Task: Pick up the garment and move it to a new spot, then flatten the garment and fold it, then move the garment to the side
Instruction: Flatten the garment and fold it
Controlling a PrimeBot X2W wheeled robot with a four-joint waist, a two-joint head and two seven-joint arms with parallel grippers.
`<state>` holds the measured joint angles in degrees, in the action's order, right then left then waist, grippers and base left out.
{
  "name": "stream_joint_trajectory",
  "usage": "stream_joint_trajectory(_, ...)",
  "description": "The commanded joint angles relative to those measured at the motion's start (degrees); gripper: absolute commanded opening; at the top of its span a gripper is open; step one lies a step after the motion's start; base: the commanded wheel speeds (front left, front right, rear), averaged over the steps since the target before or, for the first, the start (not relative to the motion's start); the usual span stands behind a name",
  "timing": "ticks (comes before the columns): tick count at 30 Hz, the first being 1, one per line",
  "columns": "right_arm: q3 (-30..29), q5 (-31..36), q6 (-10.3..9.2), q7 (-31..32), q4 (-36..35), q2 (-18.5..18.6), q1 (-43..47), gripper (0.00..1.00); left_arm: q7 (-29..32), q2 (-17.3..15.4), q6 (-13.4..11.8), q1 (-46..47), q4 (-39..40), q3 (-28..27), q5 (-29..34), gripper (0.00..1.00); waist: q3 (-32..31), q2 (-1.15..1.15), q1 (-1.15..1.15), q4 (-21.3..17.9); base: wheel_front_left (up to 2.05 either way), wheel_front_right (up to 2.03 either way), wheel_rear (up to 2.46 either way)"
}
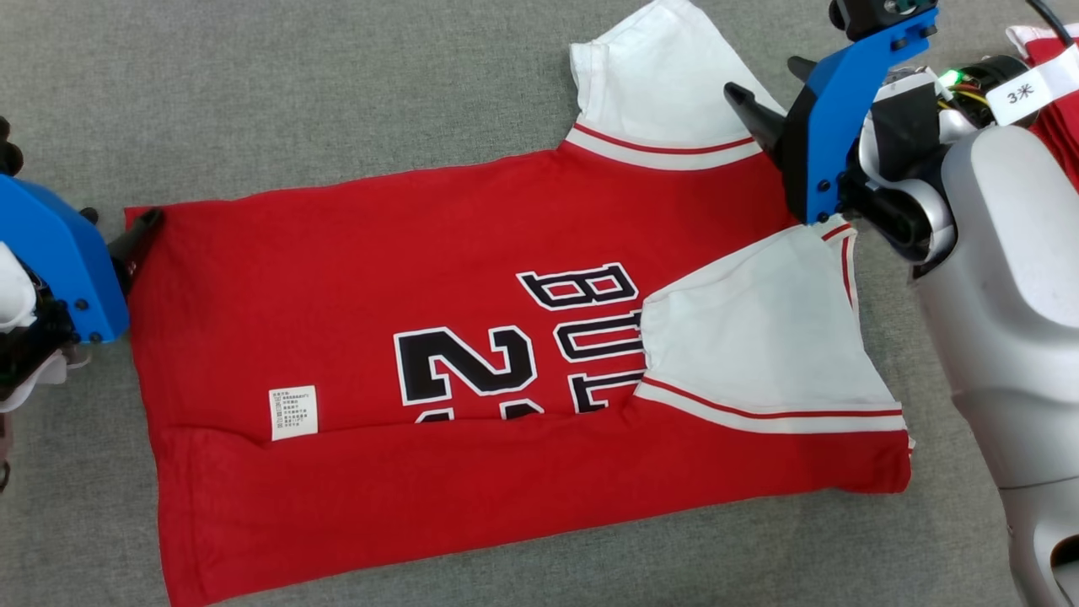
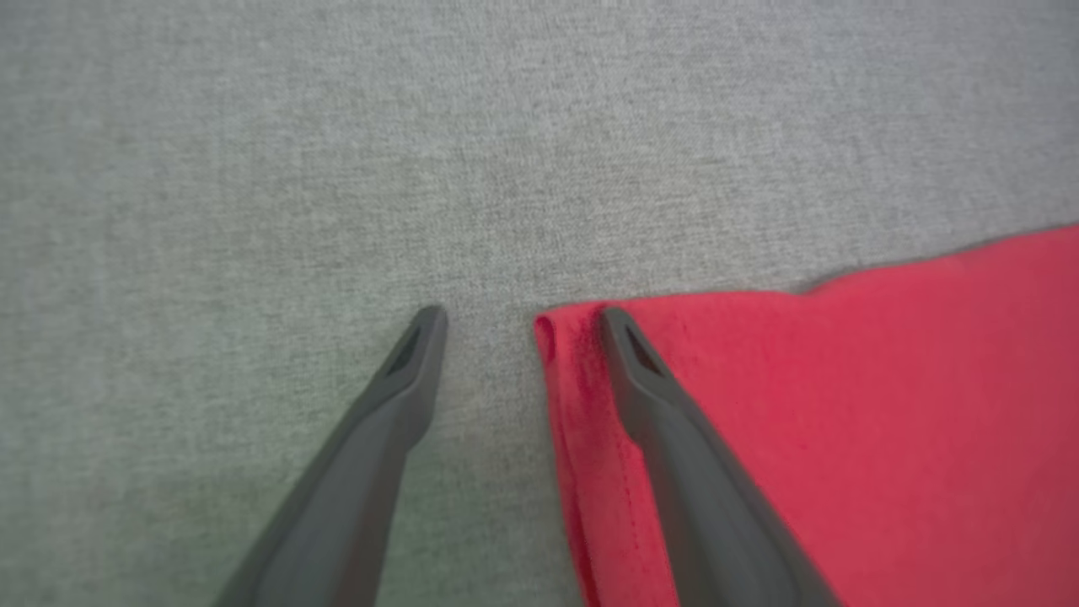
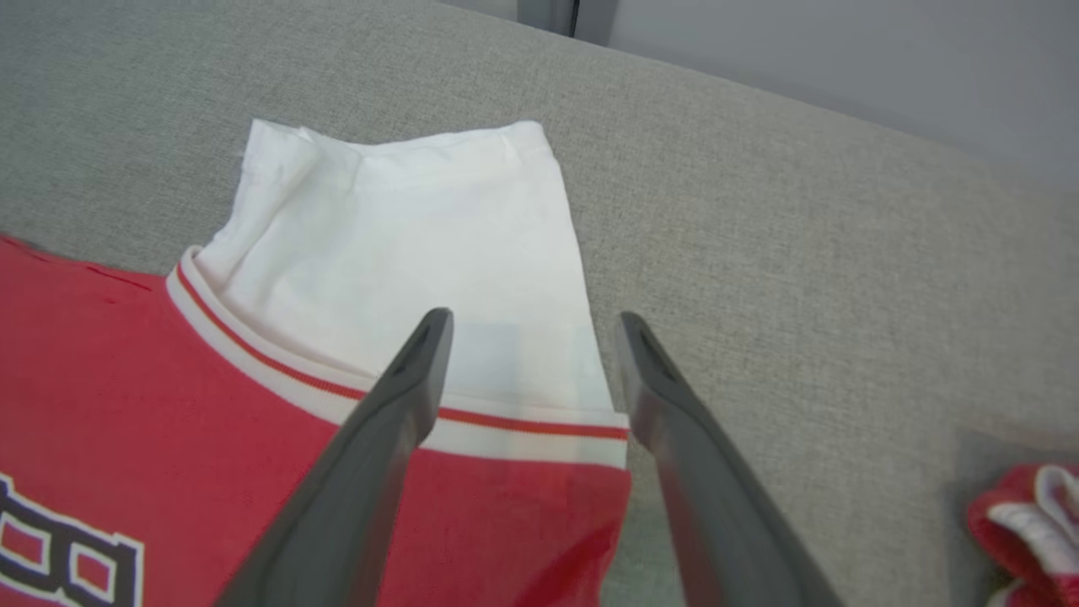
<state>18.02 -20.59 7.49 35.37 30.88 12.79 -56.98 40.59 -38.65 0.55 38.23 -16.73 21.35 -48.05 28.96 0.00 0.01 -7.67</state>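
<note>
Red jersey, position: the garment (image 1: pixel 354 278) lies spread on the grey cloth surface (image 1: pixel 337 84), with its hem end toward my left arm and its shoulder end toward my right.
Near edge: the long edge closest to me is turned up over the body in a band. It hides the lower part of the print (image 1: pixel 506 346), and the white tag (image 1: pixel 293 413) sits right at the fold line.
Sleeves: the near sleeve (image 1: pixel 759 337) is folded in and lies on the red body, over the end of the lettering. The far sleeve (image 1: pixel 657 76) sticks out flat on the cloth.
Left arm: my left gripper (image 2: pixel 521 319) has its fingers spread and holds nothing. One finger is over the far hem corner, the other over bare cloth. I cannot tell whether they touch.
Right arm: my right gripper (image 3: pixel 535 319) is also spread and empty, straddling the side edge of the far sleeve at its striped trim.
Off to the right: a bundle of red-and-white cloth (image 3: pixel 1024 523), well apart from the garment.
Done, as I read it: placed, flattened, first lengthwise fold made.
Left to do: far-side fold, crosswise folds, then the move aside.
</note>
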Motion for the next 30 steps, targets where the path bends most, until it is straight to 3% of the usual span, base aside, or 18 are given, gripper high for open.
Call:
stream_joint_trajectory(1,-0.05,-0.42,0.01,-0.57,0.78,0.40,-1.25,1.00,0.40,1.24,0.47,-0.26,-1.19,0.85,-0.62,1.00,0.12,0.00,-0.01,0.08,0.00,0.00,0.00)
stream_joint_trajectory(3,-0.20,-0.74,0.01,-1.11,1.92,0.57,-1.74,1.00,1.62,1.88,1.31,-0.75,-1.55,1.77,-1.47,1.00,0.19,0.00,-0.01,0.30,0.00,0.00,0.00)
stream_joint_trajectory(4,-0.26,-0.87,0.01,-1.32,2.43,0.72,-2.02,1.00,2.49,2.40,1.45,-1.09,-1.76,1.98,-2.31,0.62,0.21,0.00,-0.01,0.47,0.00,0.00,0.00)
stream_joint_trajectory(5,-0.32,-0.98,0.01,-1.38,2.89,0.90,-2.31,1.00,3.42,2.77,1.67,-1.34,-1.80,2.27,-2.83,0.17,0.28,0.00,-0.01,0.72,0.00,0.00,0.00)
stream_joint_trajectory(6,-0.51,-0.98,0.01,-1.51,3.39,1.12,-2.63,1.00,4.22,3.06,1.43,-1.48,-1.77,2.48,-3.21,0.00,0.40,0.00,-0.01,1.02,0.00,0.00,0.00)
stream_joint_trajectory(12,-2.39,0.14,0.02,-0.67,6.56,2.88,-5.50,1.00,0.80,4.96,2.33,-1.03,1.63,3.23,-2.01,0.00,1.76,0.00,-0.01,4.58,0.00,0.00,0.00)
stream_joint_trajectory(18,-5.82,4.46,0.01,-0.64,10.46,5.57,-9.15,1.00,-4.75,8.67,4.14,0.13,5.01,5.34,-0.08,0.00,3.88,0.00,-0.01,11.12,0.00,0.00,0.00)
stream_joint_trajectory(27,-7.81,10.35,0.02,-0.05,15.32,6.69,-8.91,1.00,-9.43,12.37,5.69,0.81,3.13,7.61,-0.29,0.00,4.82,0.00,-0.01,16.33,0.00,0.00,0.00)
stream_joint_trajectory(28,-7.85,10.57,0.02,0.14,15.93,6.53,-8.49,0.38,-9.98,12.57,5.73,0.87,2.77,7.72,-0.35,0.00,4.78,0.00,-0.01,16.41,0.00,0.00,0.00)
stream_joint_trajectory(29,-7.76,10.78,0.02,0.08,16.20,6.22,-8.10,0.00,-10.74,12.65,5.76,0.93,2.37,7.64,-0.25,0.00,4.69,0.00,-0.01,16.38,0.00,0.00,0.00)
stream_joint_trajectory(30,-7.65,10.73,0.02,0.18,16.38,5.91,-7.70,0.00,-11.38,12.66,5.83,0.93,1.96,7.50,-0.15,0.00,4.54,0.00,-0.01,16.22,0.00,0.00,0.00)
